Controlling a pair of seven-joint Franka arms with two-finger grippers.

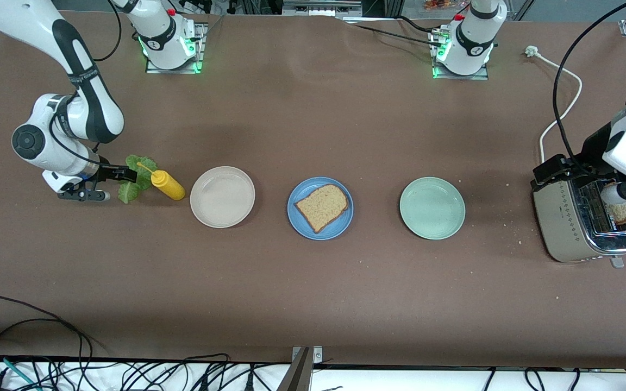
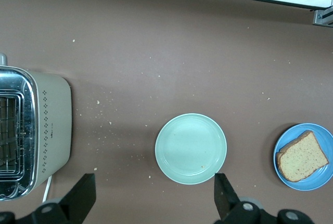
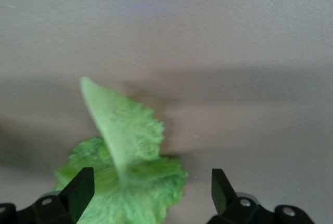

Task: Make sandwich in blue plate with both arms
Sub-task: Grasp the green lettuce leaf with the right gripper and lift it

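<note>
You are looking at a sandwich that is only just starting. One slice of bread (image 1: 321, 207) is lying in the blue plate (image 1: 302, 191), in the middle of the table between the other two plates. No leaf is on it yet, and no top slice.

The right gripper (image 1: 120, 175) is sitting low at the right arm's end of the table, right by the lettuce (image 1: 135, 184), with its claw wide open – nothing is in it yet. The left gripper (image 2: 156, 195) is hanging over the toaster (image 1: 574, 222) at the left arm's end, claw wide open and empty too.

A second slice (image 1: 624, 212) is poking out of the toaster.

Count with me – three plates: one blue, one beige-white plate (image 1: 222, 196), one pale green plate (image 1: 432, 208). Two bread slices. One bunch of lettuce. One yellow bottle (image 1: 167, 184), lying beside the lettuce. One toaster. Two arms.
</note>
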